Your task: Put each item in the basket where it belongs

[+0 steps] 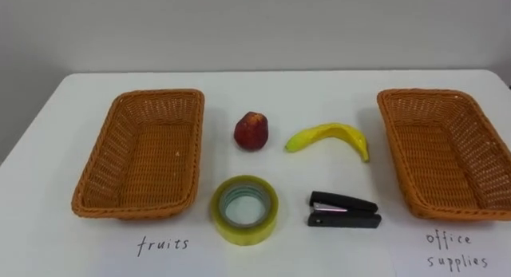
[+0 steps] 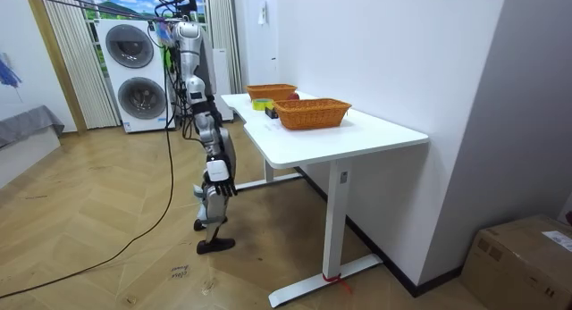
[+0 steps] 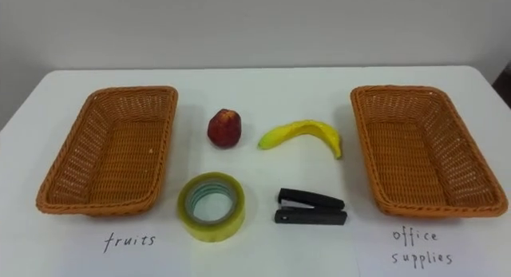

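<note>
Two empty wicker baskets stand on a white table. The one at the left has "fruits" written in front of it, the one at the right has "office supplies". Between them lie a red apple and a yellow banana in the far row. Nearer me are a roll of yellowish tape lying flat and a black stapler. In the room view I stand upright at the table's long side, and my right hand hangs down by my leg, well below the tabletop.
The table stands against a white wall. Two stacked washing machines are behind me, and a cardboard box sits on the floor at the room view's right. Wooden floor lies open around me.
</note>
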You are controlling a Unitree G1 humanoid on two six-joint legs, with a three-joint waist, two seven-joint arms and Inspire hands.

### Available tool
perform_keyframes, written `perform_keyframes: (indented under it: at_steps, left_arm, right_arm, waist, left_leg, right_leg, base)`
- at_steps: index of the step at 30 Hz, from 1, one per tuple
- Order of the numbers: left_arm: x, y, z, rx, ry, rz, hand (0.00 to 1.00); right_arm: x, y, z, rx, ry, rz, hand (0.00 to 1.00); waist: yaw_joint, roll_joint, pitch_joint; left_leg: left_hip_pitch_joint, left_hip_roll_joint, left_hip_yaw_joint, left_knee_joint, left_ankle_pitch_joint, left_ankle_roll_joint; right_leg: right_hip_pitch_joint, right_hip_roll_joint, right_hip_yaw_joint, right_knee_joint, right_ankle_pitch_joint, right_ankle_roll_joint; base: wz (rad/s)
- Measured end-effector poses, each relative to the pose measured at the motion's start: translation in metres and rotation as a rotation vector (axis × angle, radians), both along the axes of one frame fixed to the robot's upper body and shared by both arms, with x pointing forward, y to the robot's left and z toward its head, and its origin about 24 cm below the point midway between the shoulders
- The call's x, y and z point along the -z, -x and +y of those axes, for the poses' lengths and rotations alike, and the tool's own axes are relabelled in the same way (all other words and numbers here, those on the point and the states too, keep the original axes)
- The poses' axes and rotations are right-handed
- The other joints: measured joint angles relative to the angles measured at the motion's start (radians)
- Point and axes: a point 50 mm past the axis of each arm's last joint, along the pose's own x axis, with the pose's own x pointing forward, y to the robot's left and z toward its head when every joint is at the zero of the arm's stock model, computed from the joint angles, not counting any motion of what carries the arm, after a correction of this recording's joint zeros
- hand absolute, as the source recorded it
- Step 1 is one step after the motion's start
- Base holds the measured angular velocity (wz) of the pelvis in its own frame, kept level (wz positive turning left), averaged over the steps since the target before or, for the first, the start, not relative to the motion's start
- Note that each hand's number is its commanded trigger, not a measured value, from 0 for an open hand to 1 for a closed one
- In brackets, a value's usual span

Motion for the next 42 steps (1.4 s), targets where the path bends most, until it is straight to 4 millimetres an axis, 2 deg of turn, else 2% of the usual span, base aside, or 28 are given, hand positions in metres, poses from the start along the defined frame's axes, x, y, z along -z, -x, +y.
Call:
perform_keyframes:
  at_steps: [6,11,15,19,26,34,38,42]
  left_arm:
    - [0.000,0.000,0.000,-0.003,-0.005,0.000,0.00]
    - [0.000,0.005,0.000,-0.010,-0.009,0.010,0.00]
    - [-0.001,0.004,0.001,-0.049,-0.015,-0.004,0.00]
    - [-0.002,0.007,0.007,-0.128,-0.026,-0.026,0.00]
    - [-0.005,0.016,0.016,-0.221,-0.052,-0.043,0.00]
    - [-0.008,0.008,0.022,-0.203,-0.068,-0.094,0.00]
    - [-0.013,0.006,0.030,-0.183,-0.094,-0.129,0.00]
    - [-0.014,0.012,0.032,-0.178,-0.108,-0.122,0.00]
  right_arm:
    - [0.000,0.014,0.001,0.222,-0.009,-0.007,0.00]
    - [-0.001,0.025,-0.002,0.380,0.028,0.005,0.00]
    - [-0.002,0.026,-0.005,0.465,0.059,0.008,0.00]
    - [-0.005,0.026,-0.014,0.592,0.111,-0.006,0.00]
    - [-0.012,0.007,-0.032,0.833,0.190,-0.098,0.00]
    - [-0.030,-0.026,-0.058,0.948,0.305,-0.249,0.00]
    - [-0.043,-0.039,-0.071,1.085,0.360,-0.315,0.00]
    - [-0.055,-0.049,-0.080,1.128,0.442,-0.333,0.00]
  waist:
    - [-0.015,-0.003,-0.0005]
    - [-0.028,-0.003,-0.0020]
    - [-0.034,-0.006,-0.0057]
    - [-0.038,-0.010,-0.0061]
    - [-0.059,-0.013,-0.0056]
    - [-0.065,-0.033,-0.0056]
    - [-0.071,-0.029,-0.0057]
    - [-0.082,-0.017,-0.0057]
  left_leg:
    - [0.006,0.000,0.000,-0.017,0.000,0.000]
    - [0.011,0.001,0.014,-0.024,0.000,0.000]
    - [0.022,0.001,0.026,-0.029,0.000,0.000]
    - [0.034,0.001,0.035,-0.032,0.000,0.000]
    - [0.039,0.001,0.051,-0.034,0.000,0.001]
    - [0.022,0.004,0.056,-0.025,0.000,0.002]
    - [0.008,0.007,0.056,-0.029,0.000,0.002]
    - [0.003,0.003,0.055,-0.031,0.000,0.002]
  right_leg:
    - [0.001,0.002,0.001,-0.006,0.002,0.002]
    - [-0.001,0.011,0.022,-0.016,0.006,0.003]
    - [0.001,0.011,0.030,-0.014,0.007,0.003]
    - [0.010,0.012,0.047,-0.014,0.007,0.004]
    - [0.008,0.010,0.048,-0.010,0.008,0.006]
    - [-0.016,0.012,0.053,0.009,0.008,0.006]
    - [-0.024,0.015,0.052,0.000,0.015,0.006]
    - [-0.029,0.013,0.050,0.000,0.015,0.007]
  base:
    - [-0.01]
    - [-0.09]
    - [-0.12]
    - [-0.10]
    - [-0.02]
    - [0.00]
    - [0.00]
    - [0.00]
